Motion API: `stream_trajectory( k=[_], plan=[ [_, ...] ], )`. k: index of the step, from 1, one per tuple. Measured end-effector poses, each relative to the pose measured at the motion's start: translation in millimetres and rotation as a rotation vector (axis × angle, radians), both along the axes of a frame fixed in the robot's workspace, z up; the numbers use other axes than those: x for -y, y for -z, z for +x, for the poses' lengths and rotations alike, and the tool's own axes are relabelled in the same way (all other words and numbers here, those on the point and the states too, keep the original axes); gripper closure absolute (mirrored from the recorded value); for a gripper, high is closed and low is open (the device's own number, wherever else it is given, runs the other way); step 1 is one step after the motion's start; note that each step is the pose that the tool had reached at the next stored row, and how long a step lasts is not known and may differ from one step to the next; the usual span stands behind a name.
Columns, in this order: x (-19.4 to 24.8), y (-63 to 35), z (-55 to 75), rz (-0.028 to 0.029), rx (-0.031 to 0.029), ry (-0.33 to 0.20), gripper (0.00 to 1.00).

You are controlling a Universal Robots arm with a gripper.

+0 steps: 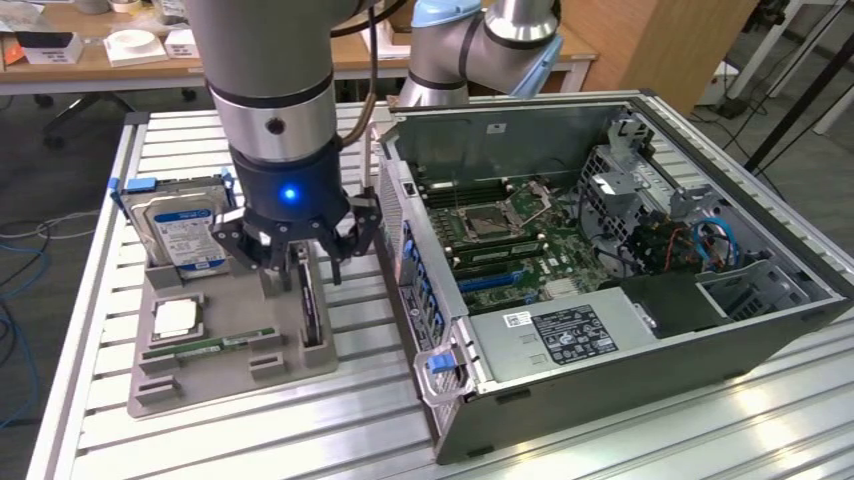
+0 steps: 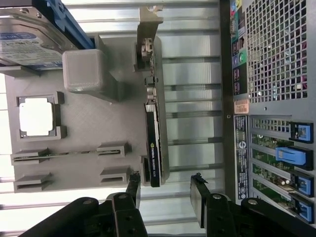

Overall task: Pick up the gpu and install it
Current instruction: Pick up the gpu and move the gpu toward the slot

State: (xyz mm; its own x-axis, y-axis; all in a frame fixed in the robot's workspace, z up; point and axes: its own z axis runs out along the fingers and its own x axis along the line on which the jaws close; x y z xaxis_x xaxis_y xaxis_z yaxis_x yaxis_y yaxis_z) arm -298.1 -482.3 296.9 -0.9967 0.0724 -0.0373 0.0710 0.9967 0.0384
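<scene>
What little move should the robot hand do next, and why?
Probably lower straight down a little. The gripper is open above the gpu, which stands on edge in the grey holder. In the wrist view the card lines up between the fingers, but they are not around it yet.

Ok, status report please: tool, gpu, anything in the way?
Tool open, low over gpu, jaws either side, no grip. Gpu on edge in gray holder. Drive and case beside, clear of tool.
</scene>
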Motion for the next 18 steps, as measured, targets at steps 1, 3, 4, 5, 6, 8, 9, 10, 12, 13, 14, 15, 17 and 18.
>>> stream_trajectory(
  k=[1, 3, 4, 5, 6, 8, 9, 10, 12, 13, 14, 15, 17, 18],
  plan=[
    [0.0, 0.4, 0.0, 0.0, 0.0, 0.0, 0.47],
    [0.1, 1.0, 0.1, 0.0, 0.0001, 0.0, 0.47],
    [0.1, 1.3, 0.0, 0.0, 0.0, 0.0, 0.47],
    [0.1, 1.6, 0.1, 0.0, 0.0001, 0.0, 0.47],
    [0.1, 1.9, 0.0, 0.0, 0.0, 0.0, 0.47],
    [0.2, 2.6, 0.0, 0.0, 0.0, 0.0, 0.47],
    [0.2, 2.9, 0.0, 0.0, 0.0, 0.0, 0.47],
    [0.2, 3.2, 0.1, 0.0, 0.0, 0.0, 0.47],
    [0.2, 3.7, 0.1, 0.0, 0.0, 0.0, 0.47],
    [0.3, 3.9, 0.1, -0.0001, 0.0, 0.0, 0.47],
    [0.3, 4.1, 0.1, 0.0, 0.0, 0.0, 0.47],
    [0.3, 4.3, 0.1, 0.0, 0.0, 0.0, 0.47],
    [0.3, 4.6, 0.1, 0.0, 0.0, 0.0, 0.47],
    [0.3, 4.8, 0.1, 0.0, 0.0, 0.0, 0.47]
  ],
)
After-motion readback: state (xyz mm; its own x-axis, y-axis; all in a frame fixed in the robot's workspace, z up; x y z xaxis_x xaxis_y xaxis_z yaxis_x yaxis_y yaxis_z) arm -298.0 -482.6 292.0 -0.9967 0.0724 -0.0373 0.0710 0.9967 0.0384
